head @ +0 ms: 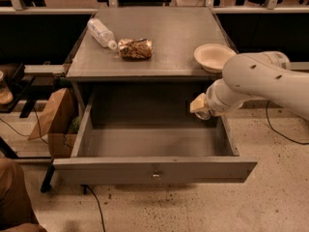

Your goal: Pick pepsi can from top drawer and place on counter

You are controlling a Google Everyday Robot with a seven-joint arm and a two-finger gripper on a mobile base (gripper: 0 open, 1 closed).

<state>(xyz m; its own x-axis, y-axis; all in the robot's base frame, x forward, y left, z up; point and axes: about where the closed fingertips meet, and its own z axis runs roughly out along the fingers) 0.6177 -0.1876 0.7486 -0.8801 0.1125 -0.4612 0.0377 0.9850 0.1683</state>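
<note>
**A:** What lies nearest?

**B:** The top drawer point(120, 168), pulled well out. Its flat front panel faces us, with the small lock point(155, 174) at the centre. Its grey floor shows from the left wall across to the right.

**A:** And the gripper?

**B:** The gripper point(199, 105) hangs over the drawer's right rear part, just under the tabletop's front edge. The thick white arm point(260, 81) reaches in from the right. The jaws are shut; whether they hold anything, I cannot tell.

**A:** Where is the pepsi can?

**B:** I cannot pick it out. Something small and shiny sits right beneath the gripper's tip, too unclear to name.

**A:** Further back?

**B:** The tabletop point(169, 33). A pale bowl point(214, 57) stands near its front right corner, just above the arm. A crinkled snack bag point(135, 48) lies left of centre. A clear plastic bottle point(100, 32) lies on its side beyond that, its cap end close to the bag.

**A:** Anything beside the cabinet?

**B:** A brown cardboard box point(53, 115) on the floor, at the left.
</note>
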